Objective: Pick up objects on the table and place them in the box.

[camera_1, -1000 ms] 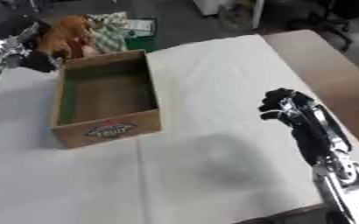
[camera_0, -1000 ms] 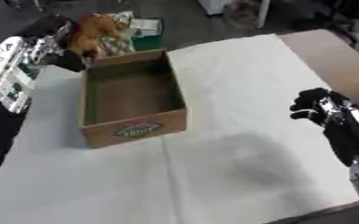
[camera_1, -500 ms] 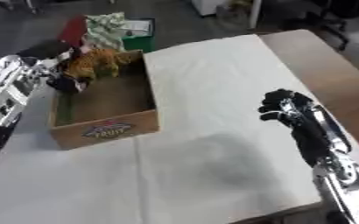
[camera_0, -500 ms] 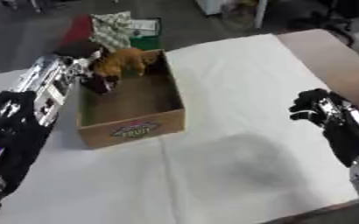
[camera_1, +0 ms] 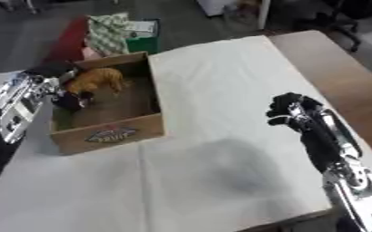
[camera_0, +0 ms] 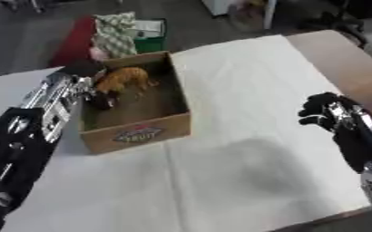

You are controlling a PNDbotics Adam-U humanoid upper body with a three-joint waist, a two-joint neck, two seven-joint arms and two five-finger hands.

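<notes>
toy animal (camera_0: 124, 79) in box (camera_0: 138, 133), table's left

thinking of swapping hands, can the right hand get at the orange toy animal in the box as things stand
Probably not easily: the right hand hangs over bare cloth well across from the box, and the left hand is already at the orange toy animal inside.

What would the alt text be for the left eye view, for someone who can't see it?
The robot's left hand lowers an orange toy animal into an open cardboard box on a table covered with white cloth. The right hand hovers idle above the cloth on the right, fingers curled and holding nothing.
</notes>
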